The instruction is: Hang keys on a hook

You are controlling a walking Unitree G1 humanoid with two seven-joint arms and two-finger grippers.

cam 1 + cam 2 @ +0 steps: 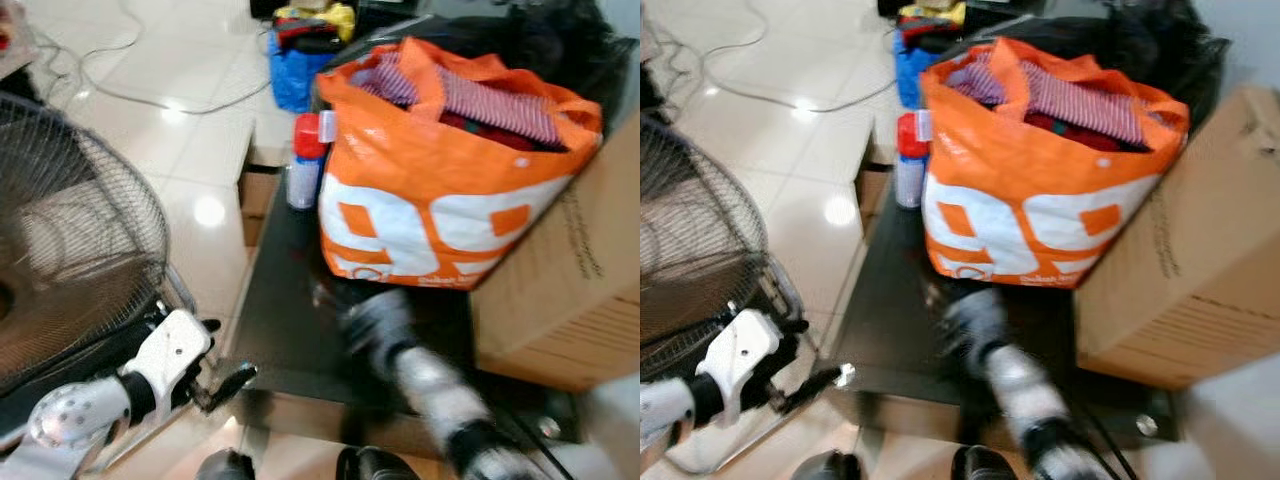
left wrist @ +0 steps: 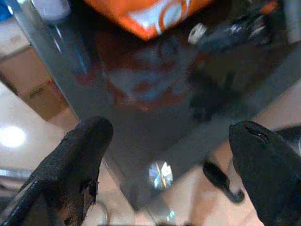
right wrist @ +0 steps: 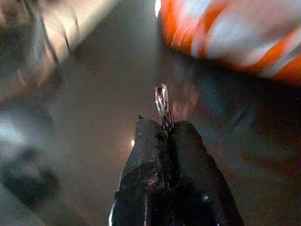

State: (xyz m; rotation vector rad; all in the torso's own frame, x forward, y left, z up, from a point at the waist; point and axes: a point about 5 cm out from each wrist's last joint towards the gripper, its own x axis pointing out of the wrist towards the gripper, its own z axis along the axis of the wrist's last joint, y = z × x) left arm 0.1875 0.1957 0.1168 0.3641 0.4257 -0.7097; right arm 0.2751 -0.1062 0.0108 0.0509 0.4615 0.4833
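- At the near edge of the dark glass table (image 1: 280,330), low on the robot's left, the left gripper (image 2: 164,141) hangs just off the table's corner, its two black fingers (image 2: 80,155) spread wide with nothing between them.
- In the left wrist view a round metal fitting (image 2: 160,173) shows at that table corner, between the spread fingers.
- Beside the left arm, on the robot's left, stands a floor fan with a wire cage (image 1: 70,250).
- Just past the near edge, the right gripper (image 3: 165,129) is out over the table top; its arm is blurred in the head views.
- The right gripper's fingers (image 3: 146,165) are pressed together on a thin twisted metal loop (image 3: 162,106), probably the ring of the keys, which sticks up just past the fingertips; the keys themselves cannot be made out.
- Farther back on the table sits an orange and white bag (image 1: 440,190), stuffed with striped cloth (image 1: 500,105).
- Touching the bag on the robot's right is a cardboard box (image 1: 570,280).
- Just beside the bag on the robot's left stands a spray can with a red cap (image 1: 305,160).
- Beyond the table, a grey cable (image 1: 150,95) lies on the pale tiled floor (image 1: 190,130), near a blue bag (image 1: 295,75).
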